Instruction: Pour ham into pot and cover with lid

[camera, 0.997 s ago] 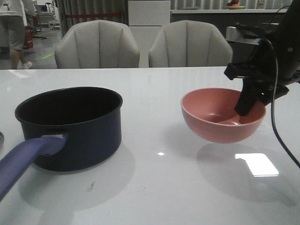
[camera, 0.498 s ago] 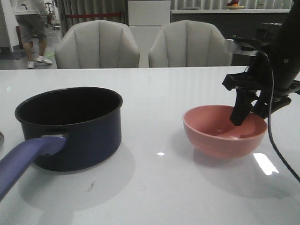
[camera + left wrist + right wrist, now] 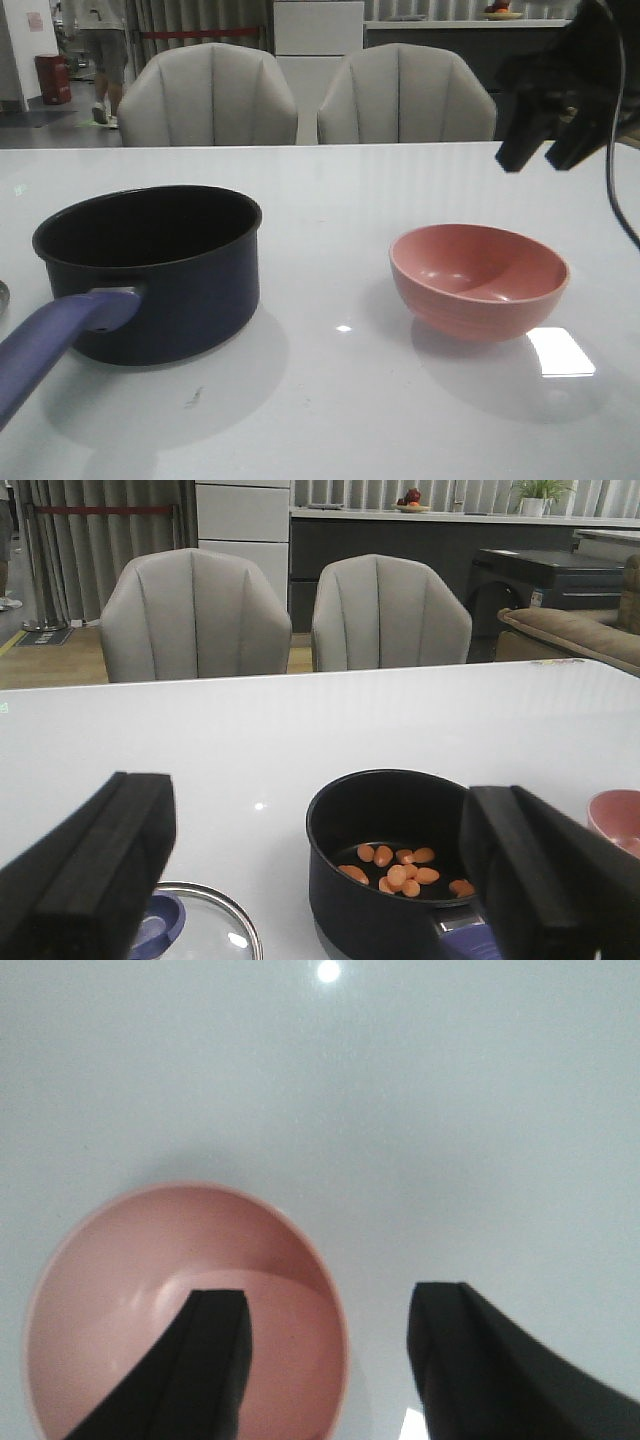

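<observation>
The dark navy pot (image 3: 150, 270) with its purple handle (image 3: 45, 345) stands on the left of the white table. The left wrist view looks into the pot (image 3: 370, 900), where the orange ham (image 3: 400, 868) lies on its bottom. Beside the pot the glass lid (image 3: 215, 935) lies flat on the table. My left gripper (image 3: 318, 810) is open, hanging back from pot and lid, holding nothing. The empty pink bowl (image 3: 478, 280) rests on the table at the right. My right gripper (image 3: 535, 150) is open and raised above the bowl (image 3: 130, 1290), with one finger (image 3: 215, 1360) over its inside.
Two grey chairs (image 3: 300, 95) stand behind the table's far edge. The table (image 3: 340, 400) is white and glossy with light glare near the bowl. A person walks in the far left background.
The right gripper set the pink bowl down on the table, let go of its rim, and rose up and away to the upper right. The pot has not moved.
</observation>
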Available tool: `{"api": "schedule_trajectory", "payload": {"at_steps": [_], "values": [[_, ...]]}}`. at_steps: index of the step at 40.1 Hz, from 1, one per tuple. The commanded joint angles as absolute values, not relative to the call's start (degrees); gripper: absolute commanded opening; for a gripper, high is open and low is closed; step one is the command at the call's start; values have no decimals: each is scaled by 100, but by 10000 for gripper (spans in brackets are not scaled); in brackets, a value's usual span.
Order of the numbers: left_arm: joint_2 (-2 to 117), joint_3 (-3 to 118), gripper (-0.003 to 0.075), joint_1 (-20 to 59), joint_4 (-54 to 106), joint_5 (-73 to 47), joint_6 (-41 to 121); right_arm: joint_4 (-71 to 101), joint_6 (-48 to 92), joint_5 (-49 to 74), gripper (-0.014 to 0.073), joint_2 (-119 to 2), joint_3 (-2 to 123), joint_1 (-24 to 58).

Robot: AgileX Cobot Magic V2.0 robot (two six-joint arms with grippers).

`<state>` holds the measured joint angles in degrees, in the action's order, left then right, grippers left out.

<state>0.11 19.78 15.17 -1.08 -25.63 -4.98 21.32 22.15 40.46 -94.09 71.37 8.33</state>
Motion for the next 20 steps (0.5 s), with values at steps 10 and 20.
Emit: {"api": "schedule_trajectory", "payload": {"at_steps": [10,20], "values": [[80,2119,625,1563,-109,-2137,-503,2267,2216,3206,465,-7612,6845,1275],[80,2119,625,1563,-109,-2137,-503,2267,2216,2169,465,-6258,5812,1654]]}}
